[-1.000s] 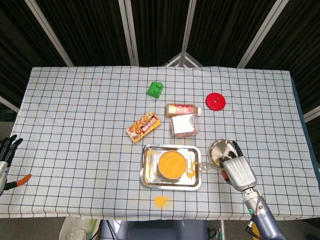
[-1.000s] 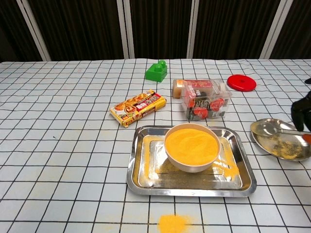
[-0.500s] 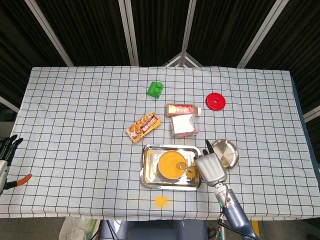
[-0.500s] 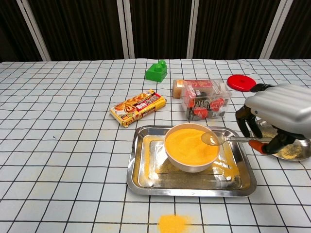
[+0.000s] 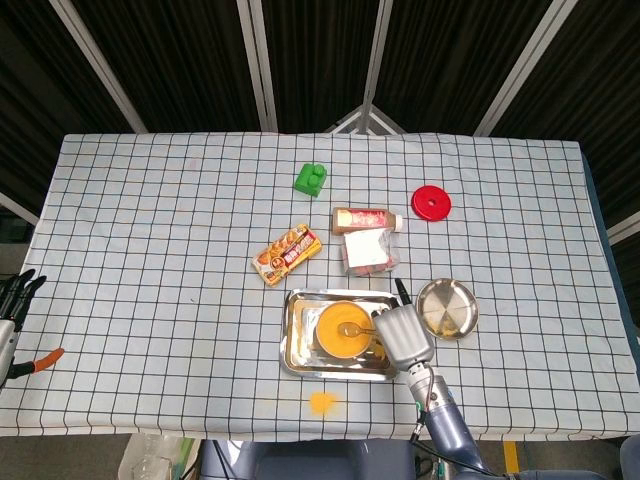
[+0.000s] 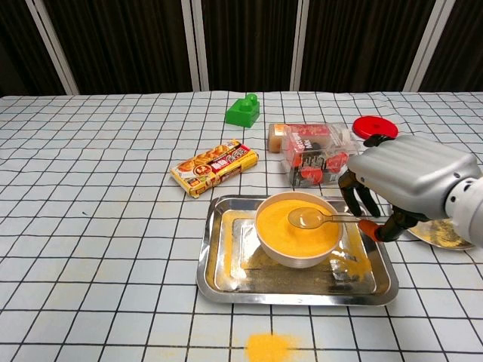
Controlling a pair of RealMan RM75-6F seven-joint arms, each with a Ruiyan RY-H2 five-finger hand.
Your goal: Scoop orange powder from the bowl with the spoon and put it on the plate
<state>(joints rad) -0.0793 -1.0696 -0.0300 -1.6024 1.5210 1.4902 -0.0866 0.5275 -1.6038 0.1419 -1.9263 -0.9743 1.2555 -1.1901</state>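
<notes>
A bowl (image 6: 297, 228) (image 5: 343, 330) full of orange powder stands in a steel tray (image 6: 226, 260) (image 5: 296, 345). My right hand (image 6: 400, 182) (image 5: 402, 334) holds a clear spoon (image 6: 309, 219) (image 5: 350, 329) by its handle. The spoon's empty scoop hovers just over the powder at the bowl's middle. The round metal plate (image 5: 448, 308) (image 6: 445, 234) lies right of the tray, dusted with some powder, mostly hidden behind my hand in the chest view. My left hand (image 5: 12, 305) hangs off the table's left edge, fingers apart, holding nothing.
Orange powder is spilled on the cloth (image 6: 270, 347) (image 5: 322, 402) in front of the tray and inside the tray. Behind the tray lie a snack pack (image 6: 214, 167), a clear box (image 6: 318, 156), a green block (image 6: 243, 110) and a red lid (image 6: 375, 127). The orange-tipped finger of my left hand is at far left.
My right hand carried the spoon leftward from the plate to over the bowl. The spoon's scoop now sits above the powder's centre. The left hand stayed still.
</notes>
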